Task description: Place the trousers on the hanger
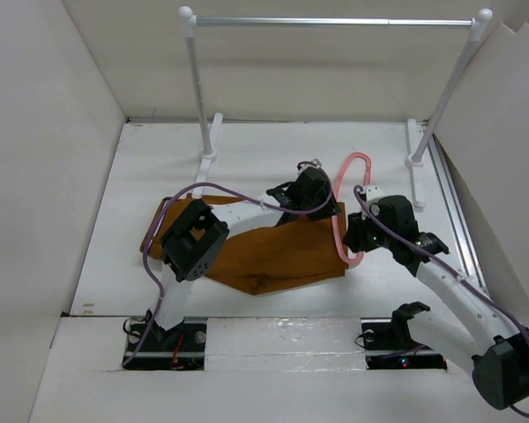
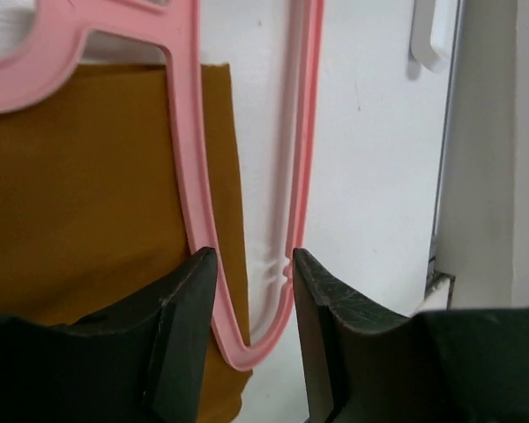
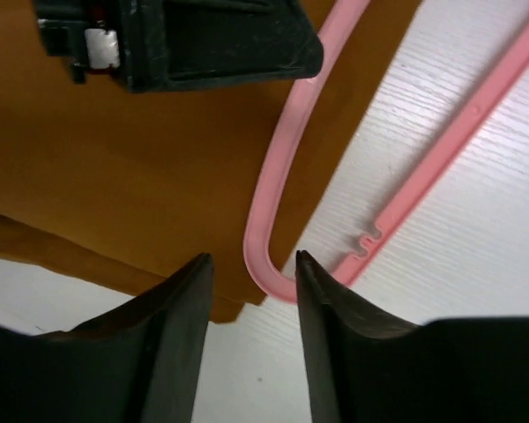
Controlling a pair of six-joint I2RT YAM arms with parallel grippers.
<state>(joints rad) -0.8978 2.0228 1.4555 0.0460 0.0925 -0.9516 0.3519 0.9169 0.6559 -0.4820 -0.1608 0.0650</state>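
While the trousers (image 1: 273, 256) lie flat mid-frame from above, the hanger (image 1: 338, 229) runs top-to-bottom along their right edge. The left wrist view shows the left claw (image 2: 251, 257) open astride its narrow end; the right wrist view, the right claw (image 3: 254, 259) open below its bend.

I see a silver-and-white clothes rail (image 1: 335, 21) standing on its two feet at the far end of the white table (image 1: 247, 154), with pale walls (image 1: 44, 132) around it.

Left gripper (image 2: 253, 260) is sitting with jaws parted, straddling the narrow end of the pink hanger (image 2: 192, 176). It's lying half over the brown trousers (image 2: 79, 203), half on the white table (image 2: 379, 194).
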